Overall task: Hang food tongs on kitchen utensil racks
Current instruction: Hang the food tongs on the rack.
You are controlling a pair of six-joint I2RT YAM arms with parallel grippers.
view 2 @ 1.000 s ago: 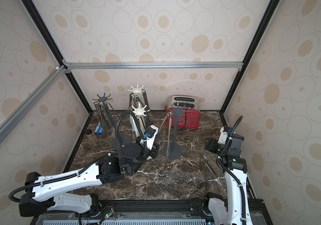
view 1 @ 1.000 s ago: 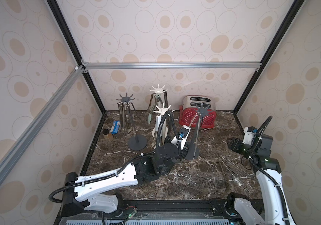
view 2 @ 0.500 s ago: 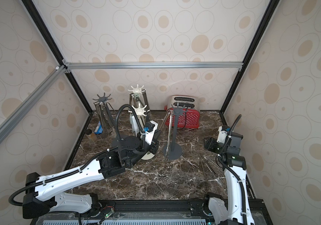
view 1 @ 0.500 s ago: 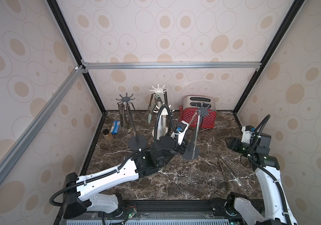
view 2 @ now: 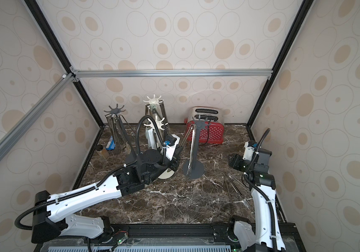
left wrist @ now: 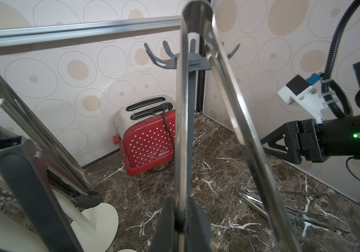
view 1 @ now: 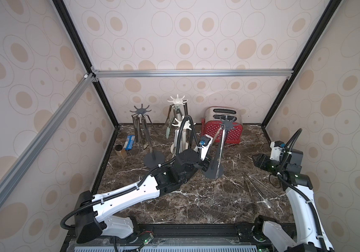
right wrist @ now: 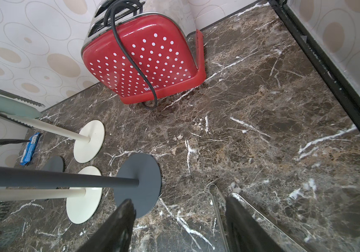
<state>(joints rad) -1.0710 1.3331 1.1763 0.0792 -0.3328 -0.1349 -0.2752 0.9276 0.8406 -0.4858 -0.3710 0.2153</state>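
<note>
At twelve o'clock the left gripper (left wrist: 181,222) pinches one arm of the steel tongs (left wrist: 182,109), their bend in front of the dark grey rack (left wrist: 193,60). The red toaster (left wrist: 150,141) stands at one o'clock; loose tongs (left wrist: 295,212) lie at four, the right gripper (left wrist: 264,145) at three.

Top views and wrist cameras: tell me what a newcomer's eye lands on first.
The red polka-dot toaster against the back wall stands out most. In front of it, the left gripper is shut on steel tongs raised beside a dark grey rack, their bend up by its crown. At the right, the open right gripper hovers above loose tongs lying on the marble tabletop.
</note>
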